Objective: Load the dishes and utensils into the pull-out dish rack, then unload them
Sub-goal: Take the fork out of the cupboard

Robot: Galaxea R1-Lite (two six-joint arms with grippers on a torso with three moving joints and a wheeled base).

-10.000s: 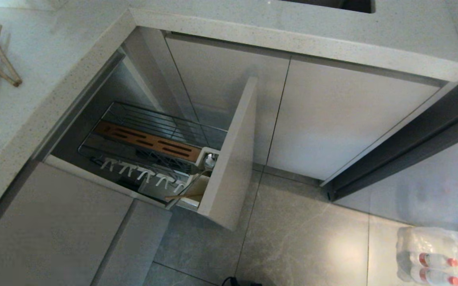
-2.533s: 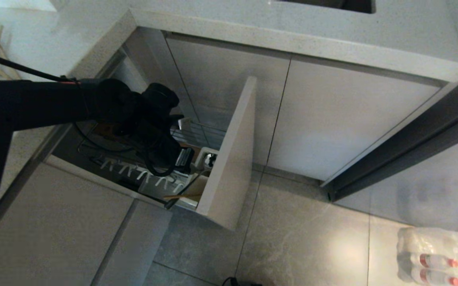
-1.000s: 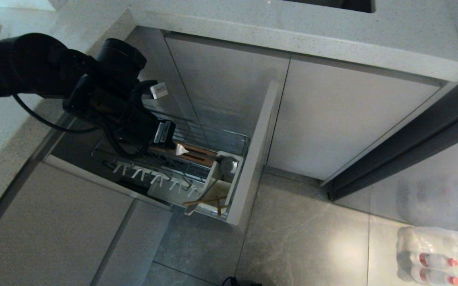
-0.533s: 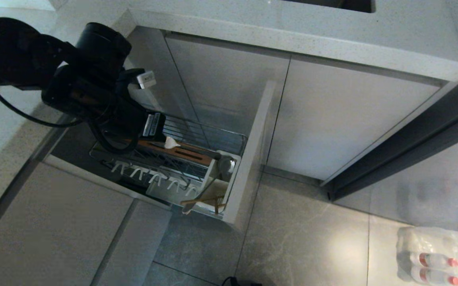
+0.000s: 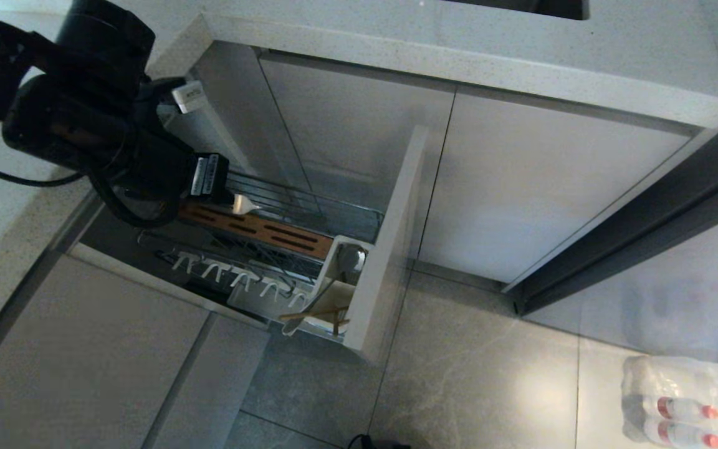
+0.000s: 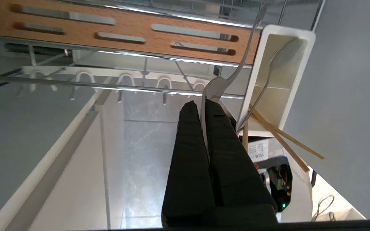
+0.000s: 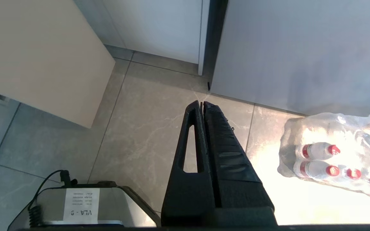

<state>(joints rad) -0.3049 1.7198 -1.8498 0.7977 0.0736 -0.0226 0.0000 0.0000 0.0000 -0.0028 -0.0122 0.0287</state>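
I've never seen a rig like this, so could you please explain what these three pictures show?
It is a two-armed robot at a kitchen cabinet. The wide picture comes from its head, looking down. The other two come from cameras on its wrists, behind the black fingers. The rack is pulled out of the cabinet. Its white cup holds a spoon and chopsticks. The left gripper, above the rack, is shut on a silver utensil. The right gripper is shut and empty, hanging over the floor near a pack of bottles.
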